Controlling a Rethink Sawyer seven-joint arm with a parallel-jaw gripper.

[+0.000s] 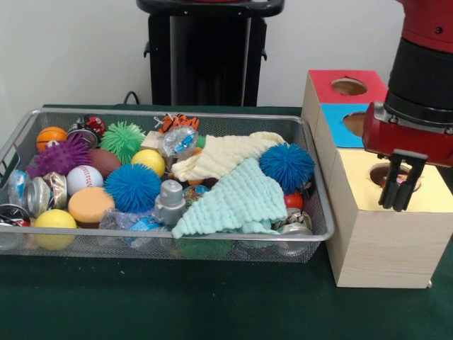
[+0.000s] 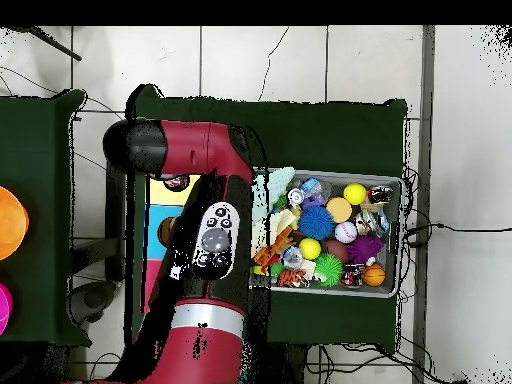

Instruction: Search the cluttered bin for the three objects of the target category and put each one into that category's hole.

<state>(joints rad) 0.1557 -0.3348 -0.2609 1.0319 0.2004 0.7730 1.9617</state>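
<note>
In front of the yellow box's hole (image 1: 393, 175), your gripper (image 1: 400, 205) hangs with fingers nearly together and seemingly empty, so next push the object stuck in the hole down into it.

A green cloth (image 1: 141, 304) covers the table. Orange (image 2: 12, 222) and pink (image 2: 4, 308) discs (cut off at the overhead view's edge) lie on a second table (image 2: 40, 150). Cables (image 2: 440, 228) cross the tiled floor (image 2: 300, 60).

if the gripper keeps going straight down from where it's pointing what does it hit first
Probably the box's front edge or the table: the gripper points down in front of the hole in the yellow-topped box, so it would likely enter it, though depth is unclear.
</note>
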